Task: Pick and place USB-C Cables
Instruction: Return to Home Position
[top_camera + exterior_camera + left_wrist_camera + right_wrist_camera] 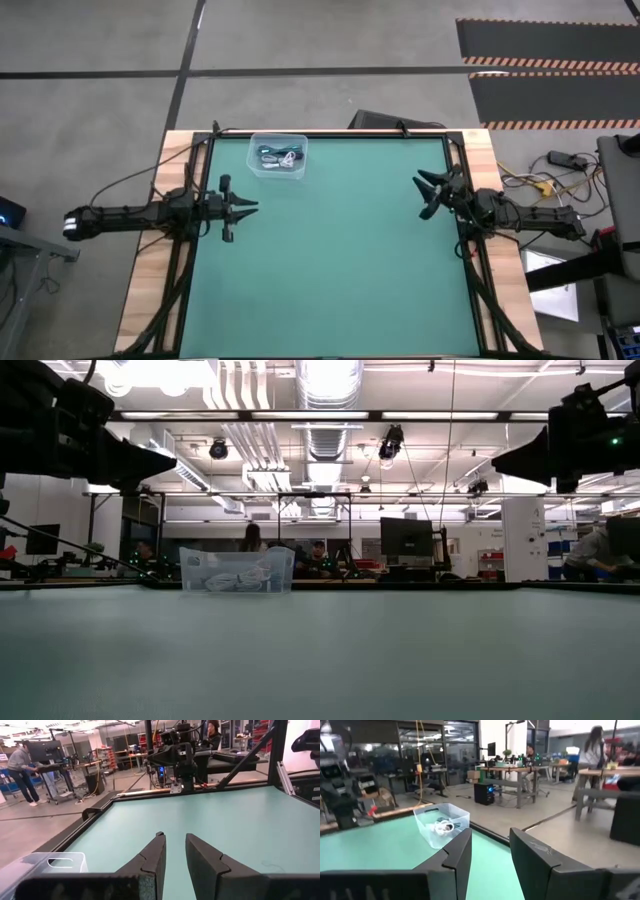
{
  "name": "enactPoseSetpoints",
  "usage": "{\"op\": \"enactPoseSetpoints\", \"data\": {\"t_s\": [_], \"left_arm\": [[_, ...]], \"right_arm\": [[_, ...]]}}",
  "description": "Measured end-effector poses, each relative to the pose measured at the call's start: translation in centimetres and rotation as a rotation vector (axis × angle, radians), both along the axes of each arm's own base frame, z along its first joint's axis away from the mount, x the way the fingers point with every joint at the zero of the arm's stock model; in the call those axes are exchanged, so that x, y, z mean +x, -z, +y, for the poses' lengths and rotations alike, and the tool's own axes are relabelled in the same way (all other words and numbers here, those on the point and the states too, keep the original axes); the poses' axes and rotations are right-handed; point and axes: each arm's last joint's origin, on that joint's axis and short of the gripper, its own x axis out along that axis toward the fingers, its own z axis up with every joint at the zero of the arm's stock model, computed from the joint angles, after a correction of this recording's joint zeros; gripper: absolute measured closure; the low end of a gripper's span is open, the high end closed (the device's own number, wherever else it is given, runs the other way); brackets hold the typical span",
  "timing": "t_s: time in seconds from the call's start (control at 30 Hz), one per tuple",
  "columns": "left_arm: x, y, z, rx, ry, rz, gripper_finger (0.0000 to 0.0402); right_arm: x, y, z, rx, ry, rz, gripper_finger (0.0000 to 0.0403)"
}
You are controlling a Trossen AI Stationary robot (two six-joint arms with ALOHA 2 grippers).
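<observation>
USB-C Cables (280,157): a heap of coils inside the transparent bin (254,150), at the far side of the table toward the left arm's side. White loops and darker strands are mixed together. You cannot count them from here. No cable shows on the green mat (340,260) outside the bin.

Handling, as a judgement:
- The cables look light, soft and springy.
- The jackets are probably slick.
- Heaped like this, one coil would likely drag its neighbour up with it.
- If you must lift one, close across the bundled middle where the loops are thickest, not on a loose end or a plug.
- The bin's thin walls would probably slide under a nudge.

Left gripper (248,205): raised above the mat at the left edge, nearer you than the bin and well apart from it. Its wrist view shows the fingers (152,860) parted by a narrow gap, with nothing between them.

Right gripper (422,195): across the table at the right edge, also off the surface. The fingers (457,852) are spread wider and hold nothing. The bin sits far ahead of it.

Step in hand: both arms drawn back to their sides, so placing looks finished. People show at benches in the room beyond, none near the table.
</observation>
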Motion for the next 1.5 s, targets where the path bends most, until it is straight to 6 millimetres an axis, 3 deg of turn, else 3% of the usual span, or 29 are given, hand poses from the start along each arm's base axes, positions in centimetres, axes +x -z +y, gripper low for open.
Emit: {"op": "enactPoseSetpoints", "data": {"t_s": [0.2, 1.5], "left_arm": [[0.08, 0.15, 0.01, -0.002, 0.0, 0.015, 0.0343], [0.22, 0.38, 0.03, -0.005, 0.0, 0.04, 0.0343]], "right_arm": [[0.03, 0.01, 0.0, -0.062, 0.003, 0.046, 0.0273], [0.14, 0.05, 0.0, -0.06, 0.002, 0.058, 0.0274]]}}
